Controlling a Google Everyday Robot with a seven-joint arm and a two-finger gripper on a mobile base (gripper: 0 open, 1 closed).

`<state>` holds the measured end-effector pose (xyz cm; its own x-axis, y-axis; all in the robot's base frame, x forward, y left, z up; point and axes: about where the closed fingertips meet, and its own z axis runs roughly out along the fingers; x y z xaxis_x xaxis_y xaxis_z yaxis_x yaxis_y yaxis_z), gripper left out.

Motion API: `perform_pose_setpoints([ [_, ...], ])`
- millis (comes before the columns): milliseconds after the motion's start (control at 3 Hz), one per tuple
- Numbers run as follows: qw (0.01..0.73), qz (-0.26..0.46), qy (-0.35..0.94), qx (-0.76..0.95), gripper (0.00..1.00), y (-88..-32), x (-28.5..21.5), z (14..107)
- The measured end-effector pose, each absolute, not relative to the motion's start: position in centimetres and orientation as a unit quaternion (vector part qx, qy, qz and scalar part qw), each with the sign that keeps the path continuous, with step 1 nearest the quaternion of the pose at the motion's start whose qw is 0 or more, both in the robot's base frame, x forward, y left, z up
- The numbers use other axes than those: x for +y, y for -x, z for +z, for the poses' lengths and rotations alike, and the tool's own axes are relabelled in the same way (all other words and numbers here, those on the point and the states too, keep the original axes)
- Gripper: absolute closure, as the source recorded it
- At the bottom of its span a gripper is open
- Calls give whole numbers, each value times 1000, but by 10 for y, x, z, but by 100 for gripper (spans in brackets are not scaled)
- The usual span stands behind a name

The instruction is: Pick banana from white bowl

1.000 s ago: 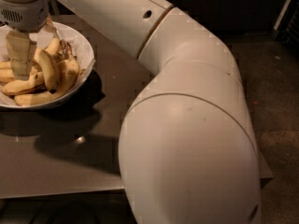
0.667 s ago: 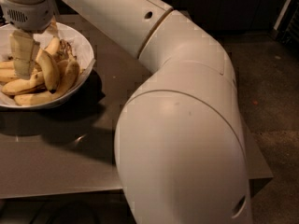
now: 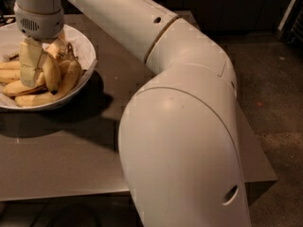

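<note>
The white bowl [image 3: 88, 48] sits at the far left of the table and holds several yellow bananas. My gripper [image 3: 41, 75] hangs straight down into the bowl from the wrist above it. One pale finger [image 3: 29, 63] shows at the left. The thick arched banana [image 3: 52, 74] with a dark tip stands nearly upright, pressed against that finger's right side, and the gripper is still wide open. The second finger is mostly hidden behind the banana. Slimmer bananas [image 3: 23, 88] lie flat under and left of the gripper.
The grey table [image 3: 71, 150] has its front edge low in view and its right edge near the dark floor [image 3: 274, 103]. My large white arm [image 3: 189, 126] fills the middle and right and hides part of the table.
The gripper has shifted slightly right over the bowl with the upright banana staying where it was. The arm's elbow has swung a little.
</note>
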<state>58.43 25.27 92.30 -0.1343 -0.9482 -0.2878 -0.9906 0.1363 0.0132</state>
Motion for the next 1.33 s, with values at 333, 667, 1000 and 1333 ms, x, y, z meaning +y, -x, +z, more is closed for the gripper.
perform_pose_setpoints([
  [333,98,111,650,746,29,-583,253,917],
  [667,98,111,650,746,52,-583,253,917],
  [1000,98,111,650,746,75,-583,253,917],
  [1333,98,111,650,746,97,-583,253,917],
])
